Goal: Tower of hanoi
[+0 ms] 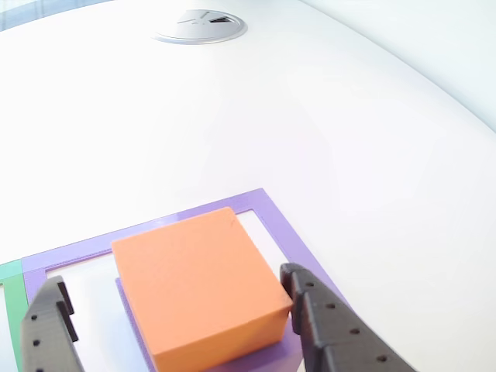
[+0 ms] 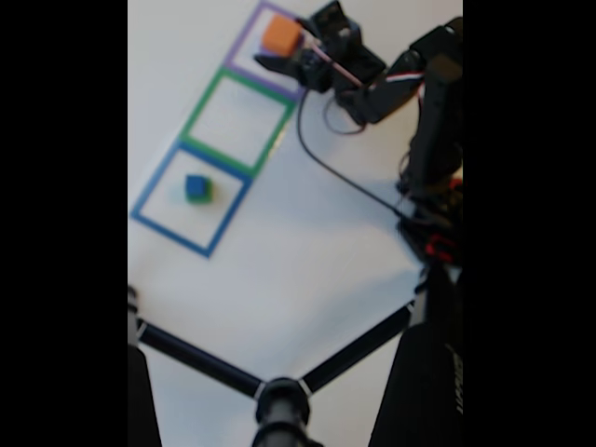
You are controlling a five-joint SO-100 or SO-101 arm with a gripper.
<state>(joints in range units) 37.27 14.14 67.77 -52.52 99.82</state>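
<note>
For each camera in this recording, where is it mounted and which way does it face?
Other view: rides at the gripper, looking forward and down over the orange block on the purple block; both dark fingers show, spread either side of the orange block.
Fixed view: stands above the white table, looking down on three tape squares, the blue cube sitting on something green, and the arm.
Shared: orange block, purple tape square, gripper.
</note>
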